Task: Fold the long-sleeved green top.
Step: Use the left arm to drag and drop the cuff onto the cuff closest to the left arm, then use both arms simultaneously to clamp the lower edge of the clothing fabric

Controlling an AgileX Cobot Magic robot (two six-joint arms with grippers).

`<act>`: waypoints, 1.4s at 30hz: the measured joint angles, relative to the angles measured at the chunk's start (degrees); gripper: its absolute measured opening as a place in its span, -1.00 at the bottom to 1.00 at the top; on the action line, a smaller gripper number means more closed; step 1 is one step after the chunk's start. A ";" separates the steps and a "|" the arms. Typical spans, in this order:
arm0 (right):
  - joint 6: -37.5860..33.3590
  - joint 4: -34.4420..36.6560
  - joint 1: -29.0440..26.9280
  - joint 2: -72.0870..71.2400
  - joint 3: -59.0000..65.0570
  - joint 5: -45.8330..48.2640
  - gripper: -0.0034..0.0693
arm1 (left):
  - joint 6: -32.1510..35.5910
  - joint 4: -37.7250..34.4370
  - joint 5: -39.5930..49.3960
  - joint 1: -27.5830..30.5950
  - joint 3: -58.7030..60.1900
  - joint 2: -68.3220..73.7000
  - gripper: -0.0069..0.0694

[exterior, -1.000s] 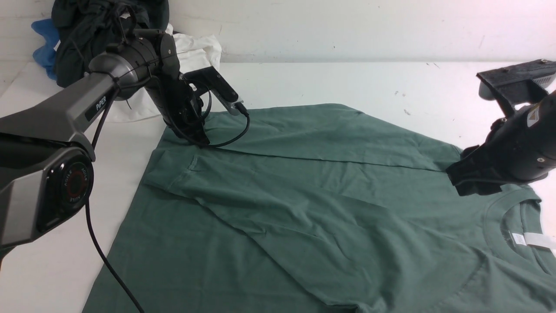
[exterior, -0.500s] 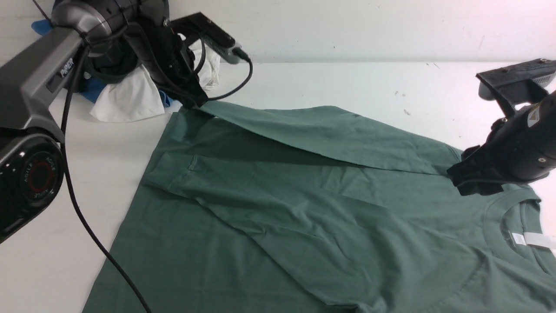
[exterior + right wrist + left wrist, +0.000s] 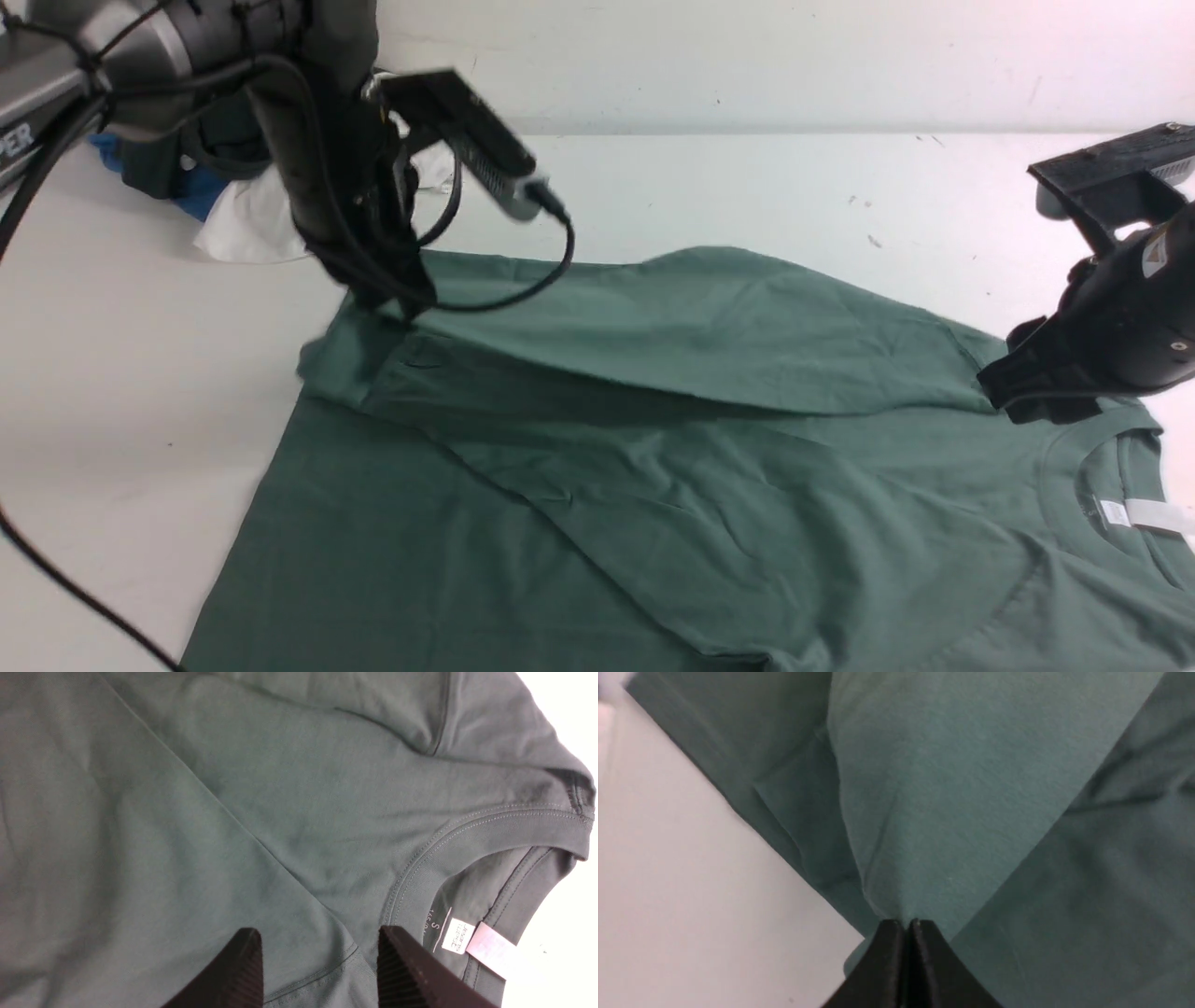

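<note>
The green long-sleeved top lies spread over the white table, its ribbed neck and white label at the right. My left gripper is shut on the end of the top's far sleeve and holds it raised over the body; in the left wrist view the closed jaws pinch a taut cone of the top's green cloth. My right gripper stands open at the shoulder beside the neck, its two fingers hovering over a hemmed seam, nothing between them. The collar and label show close by.
A pile of other clothes sits at the back left: a white garment, a blue one and a dark one behind the left arm. The left arm's black cable hangs over the top. A wall closes the far edge.
My left gripper lifted the far sleeve of the top up, then swung toward the near side, bringing the sleeve further over the body. The right arm barely shifted.
</note>
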 joint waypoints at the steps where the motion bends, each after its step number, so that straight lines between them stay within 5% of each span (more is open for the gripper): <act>1: 0.00 0.00 0.00 0.00 0.00 0.00 -0.01 | -0.57 0.25 0.04 0.00 5.23 -1.87 -0.84; 18: 0.11 1.57 0.00 -4.97 0.00 2.29 -0.01 | -1.76 -0.96 -0.50 0.00 13.82 -1.09 -0.74; 29: -6.50 10.45 1.09 -10.89 0.00 7.97 -0.01 | -4.79 -4.22 -0.70 -0.52 14.04 -4.51 0.28; 35: -7.23 11.93 7.41 -15.14 0.00 13.06 -0.01 | -6.34 -4.87 -0.94 -2.92 21.44 -17.46 0.25; 42: -8.07 12.07 18.85 -17.28 1.72 13.51 0.02 | 5.27 -5.39 -0.85 -4.06 43.96 -27.28 0.15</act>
